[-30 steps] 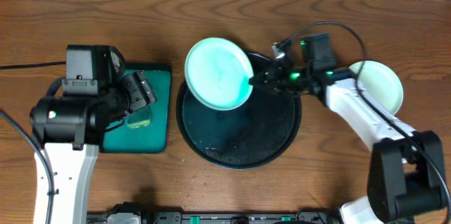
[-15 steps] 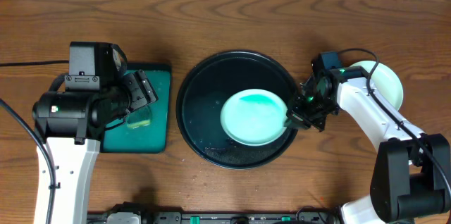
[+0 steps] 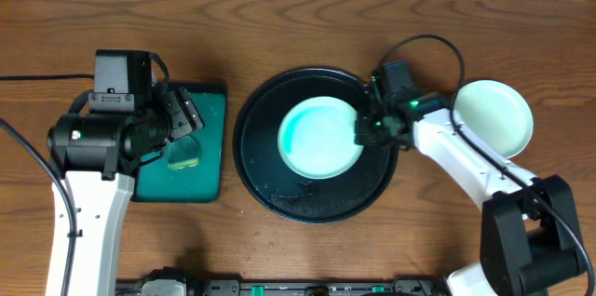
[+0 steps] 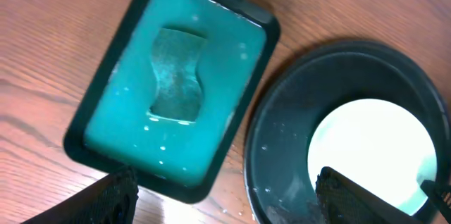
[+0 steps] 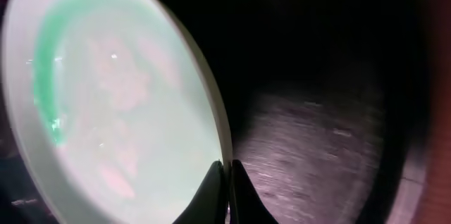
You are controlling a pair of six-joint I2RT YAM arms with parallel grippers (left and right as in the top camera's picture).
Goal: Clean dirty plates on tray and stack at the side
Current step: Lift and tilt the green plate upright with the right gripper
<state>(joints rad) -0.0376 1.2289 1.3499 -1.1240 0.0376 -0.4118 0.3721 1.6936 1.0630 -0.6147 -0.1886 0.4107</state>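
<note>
The black tray [image 3: 279, 195] lies mid-table. A mint green plate [image 3: 317, 138] with a green smear along its left rim is in it, tilted. My right gripper [image 3: 365, 131] is shut on the plate's right rim. In the right wrist view the fingers [image 5: 227, 176] pinch the plate's edge [image 5: 113, 104] over the tray floor [image 5: 317, 146]. A second, pale plate [image 3: 494, 114] rests on the table at the right. I see no third plate. My left gripper [image 3: 184, 119] is open and empty over the teal tray; its fingers [image 4: 225, 203] also show in the left wrist view.
A rectangular teal tray [image 3: 209, 161] holding a sponge [image 3: 184, 154] sits left of the black tray; it also shows in the left wrist view [image 4: 120, 111] with the sponge [image 4: 176, 75]. Cables run from both arms.
My right gripper swung the plate from high over the tray's upper left down to its lower right, then back up-left to the tray's middle. The left arm barely moved.
</note>
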